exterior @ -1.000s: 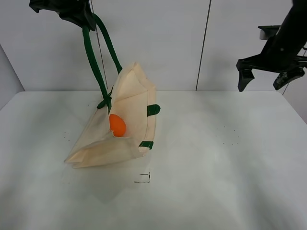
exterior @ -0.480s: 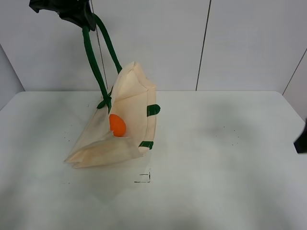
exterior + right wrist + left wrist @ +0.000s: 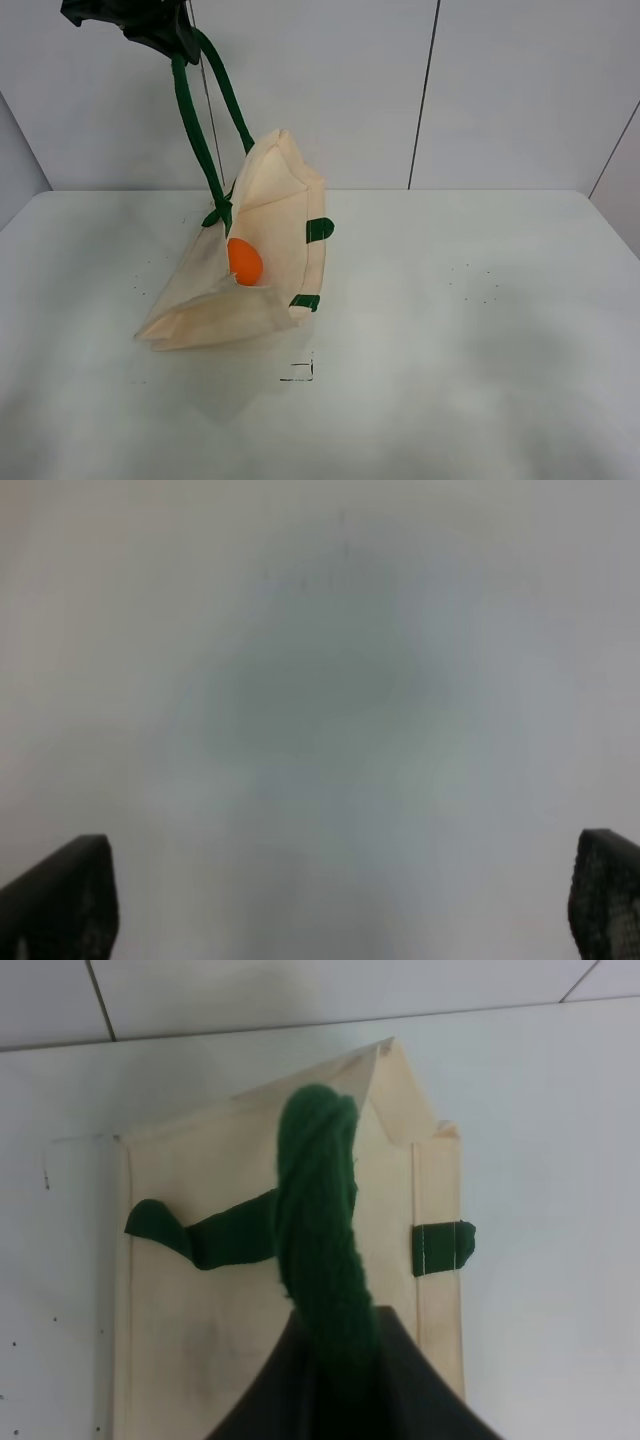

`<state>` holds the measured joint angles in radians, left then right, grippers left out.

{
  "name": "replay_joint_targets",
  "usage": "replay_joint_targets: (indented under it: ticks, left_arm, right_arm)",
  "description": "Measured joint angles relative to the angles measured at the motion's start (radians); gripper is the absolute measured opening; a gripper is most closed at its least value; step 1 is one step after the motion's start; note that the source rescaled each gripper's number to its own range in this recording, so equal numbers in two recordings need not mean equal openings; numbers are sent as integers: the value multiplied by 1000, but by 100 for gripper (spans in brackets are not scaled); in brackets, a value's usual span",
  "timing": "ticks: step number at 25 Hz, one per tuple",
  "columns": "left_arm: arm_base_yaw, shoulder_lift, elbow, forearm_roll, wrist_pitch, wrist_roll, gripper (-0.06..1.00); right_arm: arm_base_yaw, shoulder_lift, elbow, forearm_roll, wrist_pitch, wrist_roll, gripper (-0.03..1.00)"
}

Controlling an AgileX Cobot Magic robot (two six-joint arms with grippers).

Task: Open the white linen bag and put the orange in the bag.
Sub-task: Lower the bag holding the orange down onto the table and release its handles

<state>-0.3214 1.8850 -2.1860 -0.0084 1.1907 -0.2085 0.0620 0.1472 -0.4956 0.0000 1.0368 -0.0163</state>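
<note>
The white linen bag (image 3: 260, 255) hangs half-lifted on the table's left side, its bottom resting on the table and its mouth held open. The orange (image 3: 244, 261) sits inside the open mouth. My left gripper (image 3: 178, 38) is at the top left, shut on the bag's dark green strap handle (image 3: 195, 120) and holding it up. In the left wrist view the handle (image 3: 318, 1230) runs into the gripper above the bag (image 3: 200, 1320). My right gripper (image 3: 345, 905) is out of the high view; its fingertips (image 3: 60, 900) stand wide apart over bare table, empty.
The white table (image 3: 480, 330) has a small black corner mark (image 3: 300, 372) in front of the bag and a few dark specks at the right. A white panelled wall (image 3: 420, 90) stands behind.
My right arm has pulled away from the upper right and left the high view. The bag, the orange and my left gripper have not moved.
</note>
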Motion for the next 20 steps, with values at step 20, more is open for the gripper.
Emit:
replay_joint_targets:
  ticks: [20]
  left_arm:
    - [0,131,151,-58,-99,30,3]
  right_arm:
    - [0,-151,3,0,-9,-2,100]
